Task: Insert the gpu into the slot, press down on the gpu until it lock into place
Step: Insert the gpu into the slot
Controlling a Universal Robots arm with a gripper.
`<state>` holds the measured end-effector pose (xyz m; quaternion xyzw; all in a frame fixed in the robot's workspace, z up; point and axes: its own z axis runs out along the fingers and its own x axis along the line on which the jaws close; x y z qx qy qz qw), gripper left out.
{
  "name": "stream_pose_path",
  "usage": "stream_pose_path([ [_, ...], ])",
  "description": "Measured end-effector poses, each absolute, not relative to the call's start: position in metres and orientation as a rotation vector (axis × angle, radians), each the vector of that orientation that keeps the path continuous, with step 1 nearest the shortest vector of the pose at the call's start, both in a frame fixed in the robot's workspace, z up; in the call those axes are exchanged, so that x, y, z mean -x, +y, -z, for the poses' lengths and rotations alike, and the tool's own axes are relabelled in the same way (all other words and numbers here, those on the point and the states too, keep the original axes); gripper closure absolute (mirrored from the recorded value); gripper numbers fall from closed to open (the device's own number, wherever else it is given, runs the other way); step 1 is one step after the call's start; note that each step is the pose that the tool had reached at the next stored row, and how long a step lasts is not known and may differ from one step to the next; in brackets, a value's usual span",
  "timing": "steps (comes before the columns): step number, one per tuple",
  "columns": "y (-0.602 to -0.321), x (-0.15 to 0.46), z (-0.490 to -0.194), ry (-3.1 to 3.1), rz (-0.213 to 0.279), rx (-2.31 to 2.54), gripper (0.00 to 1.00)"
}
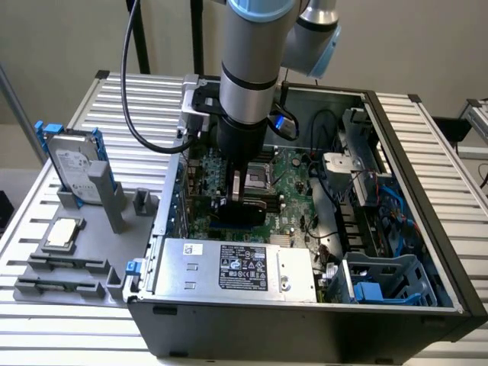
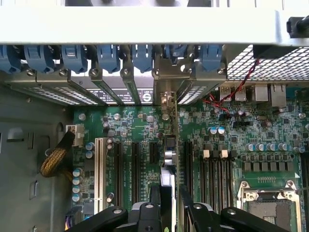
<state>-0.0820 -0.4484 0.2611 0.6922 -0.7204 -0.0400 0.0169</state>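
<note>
**Fingers [image 2: 154,200] closed on the gpu [image 2: 167,179] at the slot [image 1: 219,226]**

Both fingers of the gripper [image 2: 169,195] were seen set against the two faces of the gpu, which was held upright and edge-on between them. In the exterior view the gripper was found low inside the open computer case [image 1: 305,328], with the card's black face just beneath it, over the motherboard [image 2: 231,145]. The card's metal bracket [image 2: 165,94] was lined up with the rear openings of the case. Its lower edge was laid along the line of the slot, between the black expansion strips [image 2: 135,159] on either side. Insertion was judged to be under way or nearly done. How deeply the card was seated could not be told, since the slot was largely covered by it. The pressing down and the locking were judged to be left.
</note>
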Motion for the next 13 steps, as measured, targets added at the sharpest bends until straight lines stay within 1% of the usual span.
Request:
stream_pose_path([
  [13, -0.4477, 0.0805, -0.2611, -2.238, 0.126, -2.151, 0.74],
])
